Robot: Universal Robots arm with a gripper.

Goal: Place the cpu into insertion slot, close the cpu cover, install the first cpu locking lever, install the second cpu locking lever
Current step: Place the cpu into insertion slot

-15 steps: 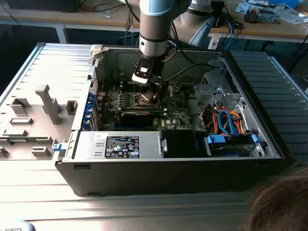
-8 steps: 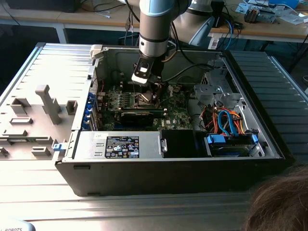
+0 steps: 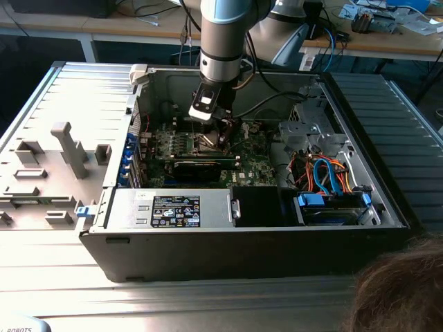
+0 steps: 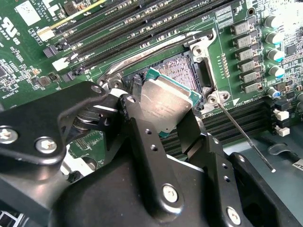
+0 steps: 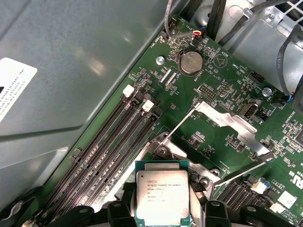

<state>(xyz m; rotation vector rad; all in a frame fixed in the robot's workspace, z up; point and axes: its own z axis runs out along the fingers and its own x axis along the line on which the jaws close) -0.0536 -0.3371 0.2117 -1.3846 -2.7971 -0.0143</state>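
Clamps the cpu (image 4: pixel 168 94) by two opposite edges between the black fingers (image 4: pixel 142 137) of the gripper (image 4: pixel 161 113). Holds it tilted, close over the insertion slot (image 4: pixel 183 70), with the socket's pins uncovered and the chip not yet seated. Places the slot in the green motherboard (image 5: pixel 213 85) inside the open computer case (image 3: pixel 242 256). Shows the cpu cover (image 5: pixel 229 120) swung open, clear of the socket, in the first wrist view. Shows a thin locking lever (image 4: pixel 246 139) unhooked, sticking out from the socket's corner.
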